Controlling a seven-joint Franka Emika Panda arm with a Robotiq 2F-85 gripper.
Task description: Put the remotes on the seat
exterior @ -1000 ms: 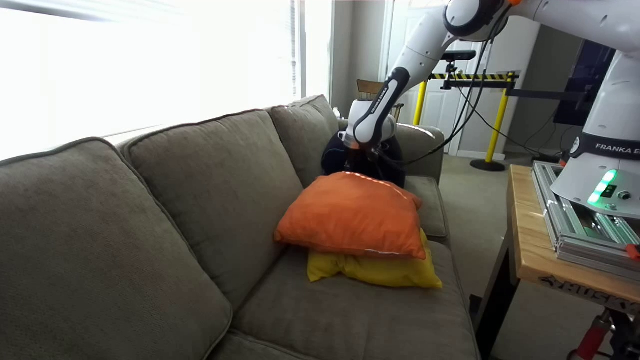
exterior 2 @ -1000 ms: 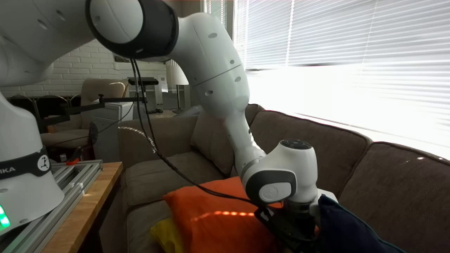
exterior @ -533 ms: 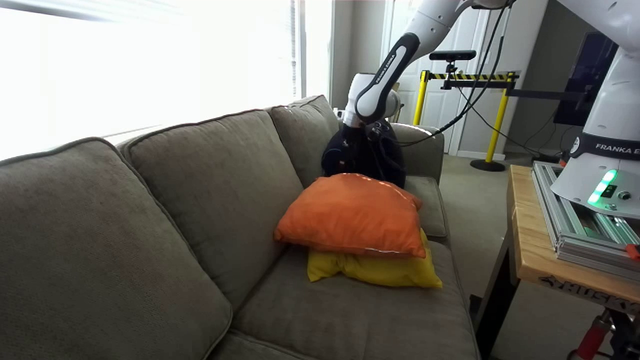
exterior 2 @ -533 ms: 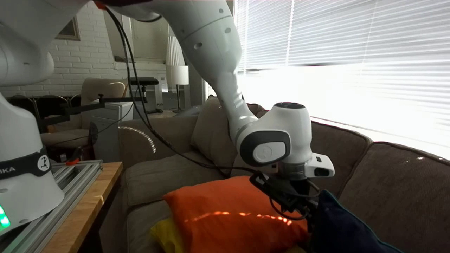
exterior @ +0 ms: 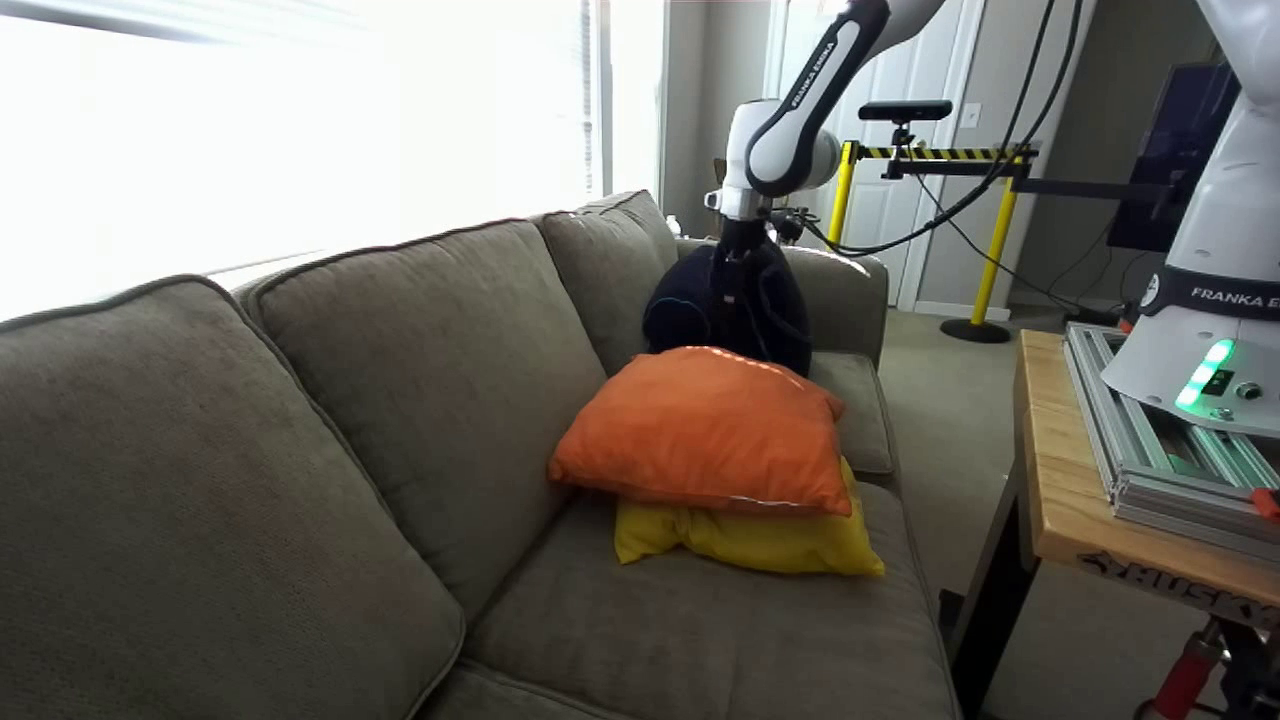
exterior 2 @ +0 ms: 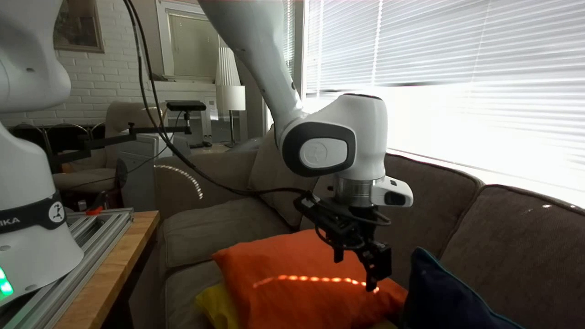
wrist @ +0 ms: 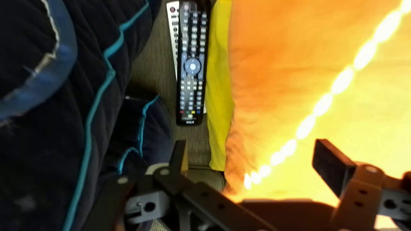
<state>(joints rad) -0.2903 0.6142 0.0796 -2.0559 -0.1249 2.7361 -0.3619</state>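
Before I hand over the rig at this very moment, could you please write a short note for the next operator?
Gripper: open, holding nothing, above the orange pillow.
Where things are: the dark remote lies over the pale remote, covering most of it, on the seat between the navy pillow and the yellow pillow.
Done: both remotes are on the seat.
Left: apparently no placing; probably just move the gripper clear.

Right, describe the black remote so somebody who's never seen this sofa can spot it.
On the sofa, look between the navy pillow and the orange pillow. On the strip of seat there, beside the yellow pillow, a slim black remote lies over a white remote. It's the upper one, with a blue ring around a white button, while its neighbour underneath is mostly covered.
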